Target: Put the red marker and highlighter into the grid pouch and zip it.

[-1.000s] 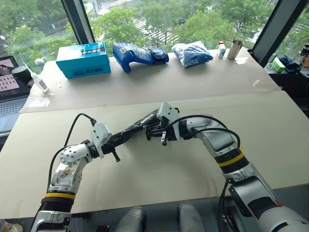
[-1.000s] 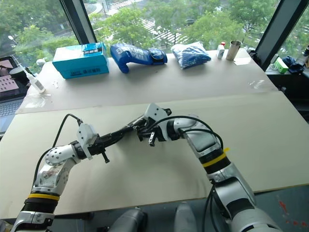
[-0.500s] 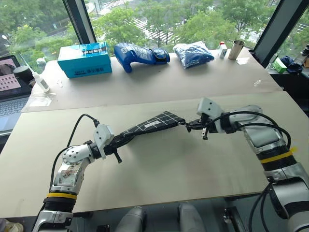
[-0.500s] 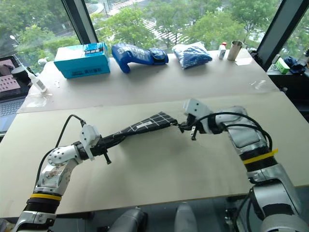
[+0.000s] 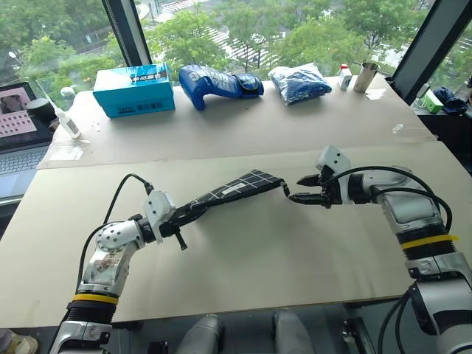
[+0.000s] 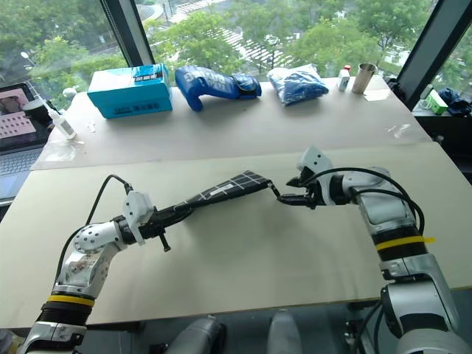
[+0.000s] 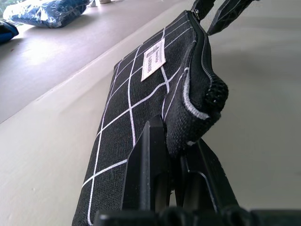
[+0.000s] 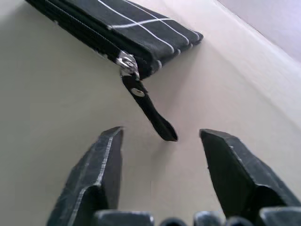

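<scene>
My right end effector (image 5: 301,189) had just let go of the zipper pull (image 8: 149,112), fingers spread, after drawing it rightward along the grid pouch (image 5: 234,189) at frame centre; zip looked closed. Left end effector (image 5: 179,216) stayed clamped on the pouch's near end above the worktop (image 5: 243,258). Teal box (image 5: 136,89) and blue glove (image 5: 215,80) sat upper left, clear.

It is bright day. Light comes in through the big windows (image 5: 243,29) at the back. The table (image 5: 243,258) looks pale and even, with soft, faint shadows under the arms. The far shelf (image 7: 56,52) shines whitish in the left wrist view. Up close, the pouch (image 7: 141,113) looks sharp, but things far behind it look fuzzy.
</scene>
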